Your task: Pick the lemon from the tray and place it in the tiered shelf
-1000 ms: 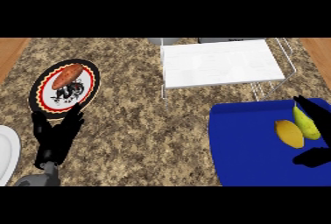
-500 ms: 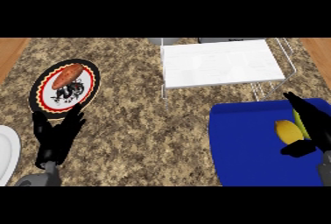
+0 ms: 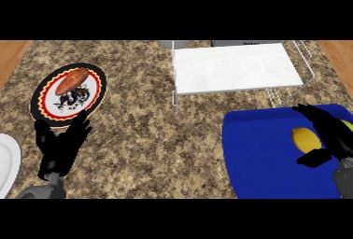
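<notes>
The yellow lemon (image 3: 305, 138) lies on the blue tray (image 3: 265, 161) at the lower right. My right hand (image 3: 329, 132) is right beside it, open: the fingers reach along the lemon's upper right side and the thumb (image 3: 314, 158) sits just below it. Part of the lemon is hidden by the fingers. The white tiered shelf (image 3: 234, 67) with its wire frame stands behind the tray, at the top centre. At the lower left, my left hand (image 3: 63, 144) rests open on the counter, fingers up.
A round patterned plate (image 3: 48, 100) with a brown food item (image 3: 72, 80) lies at the left, just above my left hand. A white plate's rim (image 3: 7, 161) shows at the left edge. A sliver of a yellow-green item (image 3: 347, 125) peeks out behind my right hand.
My right hand has moved in from the right edge over the tray and now lies against the lemon, covering the yellow-green item. The left hand has barely moved.
</notes>
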`<action>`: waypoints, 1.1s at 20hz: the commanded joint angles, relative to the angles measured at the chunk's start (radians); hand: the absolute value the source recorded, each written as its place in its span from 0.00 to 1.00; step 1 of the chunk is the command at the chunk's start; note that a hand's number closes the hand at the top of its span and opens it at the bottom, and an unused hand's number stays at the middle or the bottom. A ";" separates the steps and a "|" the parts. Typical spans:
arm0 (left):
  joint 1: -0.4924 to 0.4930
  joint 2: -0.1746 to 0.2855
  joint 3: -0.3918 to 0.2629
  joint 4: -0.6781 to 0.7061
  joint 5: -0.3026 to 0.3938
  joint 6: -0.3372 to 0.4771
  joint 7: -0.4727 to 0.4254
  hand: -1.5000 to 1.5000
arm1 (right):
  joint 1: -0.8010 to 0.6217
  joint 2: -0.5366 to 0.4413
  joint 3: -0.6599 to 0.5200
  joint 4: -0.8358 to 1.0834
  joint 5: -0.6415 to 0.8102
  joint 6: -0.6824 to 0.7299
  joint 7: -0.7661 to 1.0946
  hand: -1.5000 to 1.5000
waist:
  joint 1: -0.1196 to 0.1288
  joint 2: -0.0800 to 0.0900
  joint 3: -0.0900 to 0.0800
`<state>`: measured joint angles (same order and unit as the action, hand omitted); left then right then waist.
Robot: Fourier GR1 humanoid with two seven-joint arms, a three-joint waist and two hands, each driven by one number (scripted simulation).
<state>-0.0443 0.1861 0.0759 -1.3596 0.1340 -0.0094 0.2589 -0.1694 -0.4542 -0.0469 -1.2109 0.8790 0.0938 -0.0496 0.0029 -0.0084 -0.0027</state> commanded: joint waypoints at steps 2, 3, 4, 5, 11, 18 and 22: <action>0.023 -0.013 -0.025 0.012 -0.027 0.007 0.011 0.50 | -0.008 -0.032 0.125 0.057 0.112 0.029 -0.081 1.00 | 0.008 0.011 0.003; 0.008 -0.002 -0.007 0.001 -0.017 0.012 0.034 0.50 | -0.012 0.007 0.100 0.075 0.070 0.028 -0.088 1.00 | 0.005 0.010 0.003; 0.014 -0.001 -0.014 -0.050 -0.004 0.007 0.080 0.50 | -0.006 0.017 0.092 0.074 0.049 0.024 -0.110 1.00 | 0.006 0.009 0.003; -0.008 -0.020 -0.009 -0.020 -0.011 0.025 0.054 0.50 | -0.003 0.003 0.070 0.054 0.030 0.041 -0.116 1.00 | 0.000 0.009 0.003; 0.008 -0.018 0.009 0.038 -0.014 0.009 -0.004 0.50 | 0.028 -0.003 0.040 0.013 -0.024 -0.006 -0.246 1.00 | -0.008 0.008 0.003; 0.001 0.006 0.008 -0.002 -0.006 -0.008 0.040 0.50 | 0.013 0.372 0.324 -0.253 0.048 0.132 0.133 1.00 | 0.012 0.004 -0.001; 0.026 0.000 0.000 0.003 -0.017 -0.009 0.023 0.50 | -0.010 0.447 0.466 -0.445 -0.034 0.128 0.373 1.00 | 0.002 -0.002 0.000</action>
<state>-0.0386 0.1815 0.0800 -1.3738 0.1206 -0.0080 0.2730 -0.1384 -0.1113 0.2941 -1.5136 0.8880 0.2053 0.1234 0.0012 -0.0128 -0.0043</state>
